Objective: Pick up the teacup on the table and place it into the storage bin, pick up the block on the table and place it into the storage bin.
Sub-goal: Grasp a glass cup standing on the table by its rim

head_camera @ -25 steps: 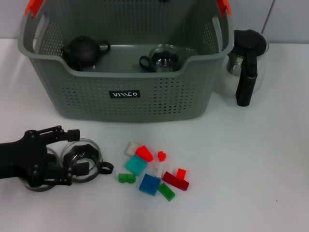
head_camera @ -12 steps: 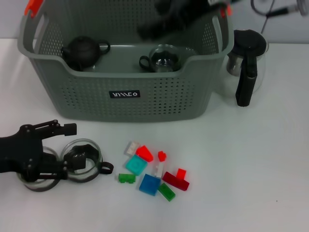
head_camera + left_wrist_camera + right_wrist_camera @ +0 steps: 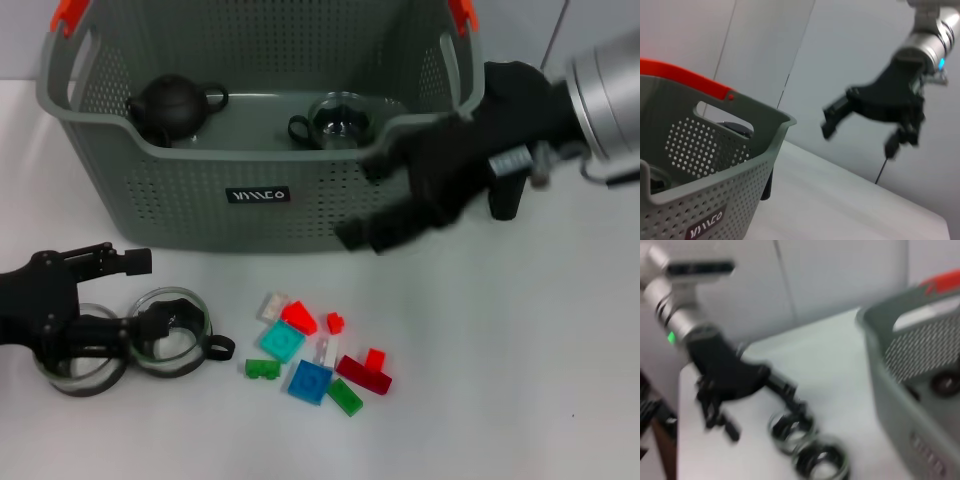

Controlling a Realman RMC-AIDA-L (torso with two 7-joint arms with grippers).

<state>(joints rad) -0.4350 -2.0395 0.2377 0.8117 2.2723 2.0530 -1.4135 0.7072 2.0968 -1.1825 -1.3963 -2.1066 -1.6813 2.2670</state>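
Head view: left gripper at lower left of frame, fingers spread wide, held above glass teacup on white table; second glass cup beside it under arm. Right gripper, blurred, fingers parted and empty, at centre right before storage bin. Bin fills upper left, holding black teapot and glass cup. Coloured blocks scattered at lower centre. Glass kettle at upper right.

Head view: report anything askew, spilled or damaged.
Nothing stands out. The storage bin stands upright, the glass teacups sit upright by the left gripper, and the loose blocks lie in one cluster.
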